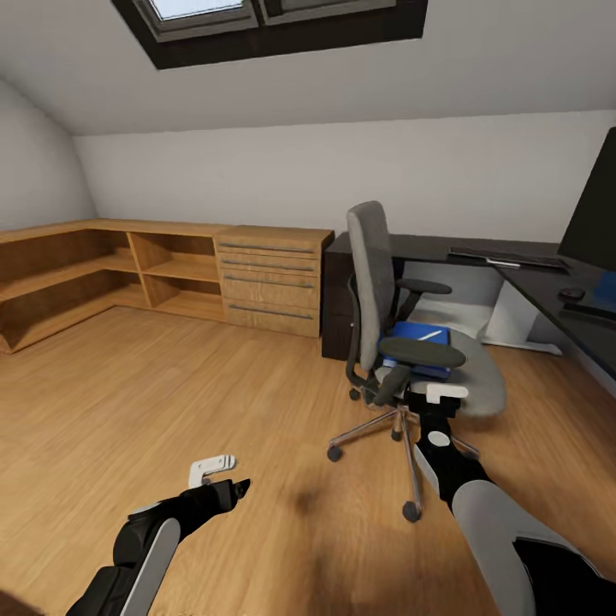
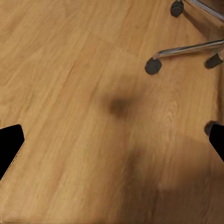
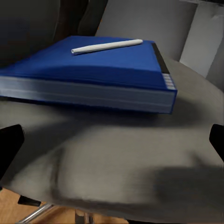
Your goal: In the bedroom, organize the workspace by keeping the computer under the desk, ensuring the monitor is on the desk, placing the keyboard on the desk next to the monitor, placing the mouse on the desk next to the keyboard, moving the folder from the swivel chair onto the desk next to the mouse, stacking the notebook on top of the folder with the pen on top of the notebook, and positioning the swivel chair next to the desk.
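You are at the folder step: the blue folder (image 3: 93,70) lies on the swivel chair (image 1: 479,376) seat with the pen (image 3: 106,46) on top. Your right gripper (image 3: 112,140) hovers just before it, fingers wide open and empty. Next, likely lift the pen first.

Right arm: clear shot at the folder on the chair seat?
Probably yes. The right end effector is open at the seat edge, facing the folder, with only bare seat cushion between. A pen lies on top.
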Robot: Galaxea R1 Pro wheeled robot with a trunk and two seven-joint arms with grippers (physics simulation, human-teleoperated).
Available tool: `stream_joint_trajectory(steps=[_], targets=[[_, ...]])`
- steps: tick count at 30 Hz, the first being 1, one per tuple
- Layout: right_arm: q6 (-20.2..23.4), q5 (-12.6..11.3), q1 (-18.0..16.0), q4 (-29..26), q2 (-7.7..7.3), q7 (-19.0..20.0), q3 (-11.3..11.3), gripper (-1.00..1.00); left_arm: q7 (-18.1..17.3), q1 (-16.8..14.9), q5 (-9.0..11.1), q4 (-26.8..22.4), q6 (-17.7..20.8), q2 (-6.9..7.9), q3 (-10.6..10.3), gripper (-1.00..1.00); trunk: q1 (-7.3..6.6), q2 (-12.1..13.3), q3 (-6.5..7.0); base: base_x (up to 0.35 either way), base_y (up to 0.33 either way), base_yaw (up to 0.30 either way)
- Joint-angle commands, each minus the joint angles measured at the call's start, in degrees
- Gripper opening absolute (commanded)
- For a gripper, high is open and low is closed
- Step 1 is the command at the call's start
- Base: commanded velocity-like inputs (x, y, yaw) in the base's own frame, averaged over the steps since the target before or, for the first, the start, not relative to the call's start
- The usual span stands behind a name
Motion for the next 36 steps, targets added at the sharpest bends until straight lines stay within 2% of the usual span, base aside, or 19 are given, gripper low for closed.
stream_joint_trajectory(steps=[1, 13, 36], targets=[[-0.11, 0.64, -0.03, 0.01, 0.0, -0.17, -0.21, 1.0, 0.54, -0.04, 0.6, -0.04, 0.2, -0.01, -0.04, 1.0, -0.01, -0.02, -0.03, 0.0, 0.0, 0.246], [-0.11, 0.63, -0.03, -0.15, -0.07, -0.2, -0.28, 1.0, 0.54, -0.04, 0.6, 0.01, 0.18, -0.01, -0.04, 1.0, -0.01, -0.02, 0.1, 0.0, 0.0, 0.057], [-0.11, 0.32, -0.04, -0.1, -0.12, -0.14, -0.29, 1.0, 0.52, -0.04, 0.6, 0.62, 0.13, -0.01, -0.05, 1.0, -0.01, -0.02, 1.38, 0.0, 0.0, -0.181]])
